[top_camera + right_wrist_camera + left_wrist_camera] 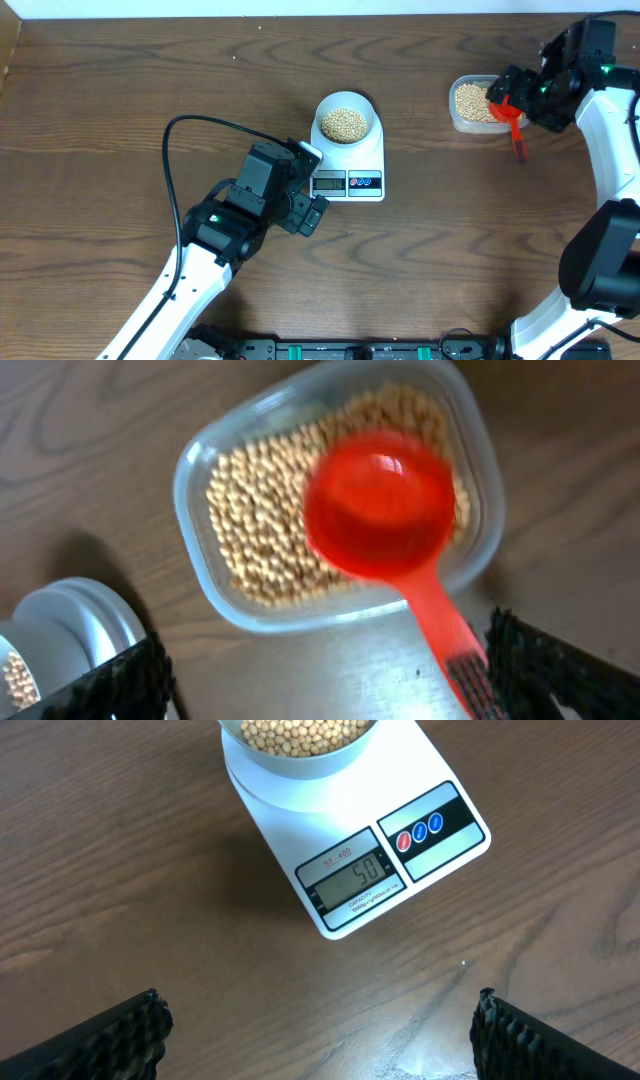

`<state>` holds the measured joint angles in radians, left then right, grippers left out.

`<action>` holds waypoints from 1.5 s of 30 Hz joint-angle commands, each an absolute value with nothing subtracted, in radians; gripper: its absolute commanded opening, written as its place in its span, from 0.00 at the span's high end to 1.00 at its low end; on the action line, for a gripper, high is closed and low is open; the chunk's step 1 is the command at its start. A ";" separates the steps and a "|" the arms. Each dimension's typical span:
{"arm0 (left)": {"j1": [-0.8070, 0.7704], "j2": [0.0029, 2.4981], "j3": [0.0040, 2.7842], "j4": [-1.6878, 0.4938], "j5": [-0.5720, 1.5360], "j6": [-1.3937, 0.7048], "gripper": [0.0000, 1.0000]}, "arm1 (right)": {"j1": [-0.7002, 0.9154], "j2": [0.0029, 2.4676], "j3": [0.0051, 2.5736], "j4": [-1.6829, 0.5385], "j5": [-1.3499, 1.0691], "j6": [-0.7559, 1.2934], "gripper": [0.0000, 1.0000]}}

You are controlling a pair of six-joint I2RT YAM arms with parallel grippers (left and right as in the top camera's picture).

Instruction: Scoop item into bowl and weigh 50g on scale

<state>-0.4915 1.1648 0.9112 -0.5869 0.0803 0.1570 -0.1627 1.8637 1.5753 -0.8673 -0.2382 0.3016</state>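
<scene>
- The left fingers are held wide apart with nothing between them, over bare bench just beside the near left corner of the scale.
- The scale is placed at mid-bench. On its near edge a grey display is seen, on which 50 can be read, and three round buttons are set to the right of it.
- The bowl is seated on the far part of the scale, and the beans are lying in it well below the rim.
- The right fingers are likewise spread apart, at the far right of the bench, over a clear tub.
- A red scoop is seen with its cup over the tub, the inside facing up. Its handle is run out across the tub's rim and passes just beside one finger. Whether it is touched there cannot be told, as the view is blurred.
- The tub is set well apart from the scale, and more of the beans are spread across its floor.
</scene>
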 commanded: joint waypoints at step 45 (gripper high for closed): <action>-0.487 1.156 0.940 -0.590 0.090 0.152 0.02 | -0.174 1.075 1.661 -1.096 -0.157 0.160 0.01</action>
